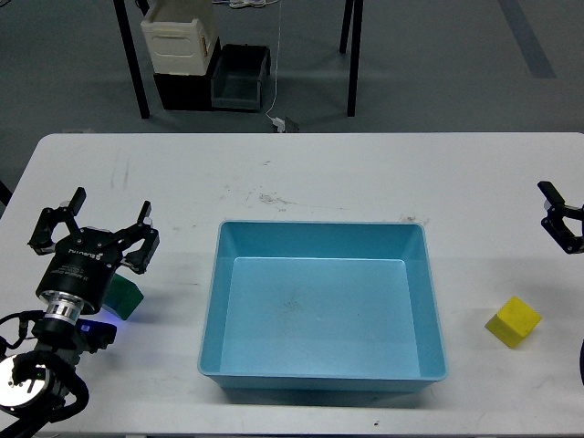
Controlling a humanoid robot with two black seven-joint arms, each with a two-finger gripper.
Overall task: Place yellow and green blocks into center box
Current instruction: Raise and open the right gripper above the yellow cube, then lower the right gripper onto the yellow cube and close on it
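The light blue box point(212, 301) sits empty at the table's centre. The green block point(126, 297) lies left of it, partly hidden under my left gripper point(96, 219). That gripper is open and hovers just above and behind the block. The yellow block point(513, 321) lies on the table right of the box, free of any gripper. Only a dark finger of my right gripper point(560, 219) shows at the right edge, up and right of the yellow block. Its other finger is out of view.
The white table point(310, 178) has faint scuff marks behind the box. On the floor beyond its far edge stand a cream bin point(180, 41), a dark crate point(242, 78) and black table legs point(132, 64).
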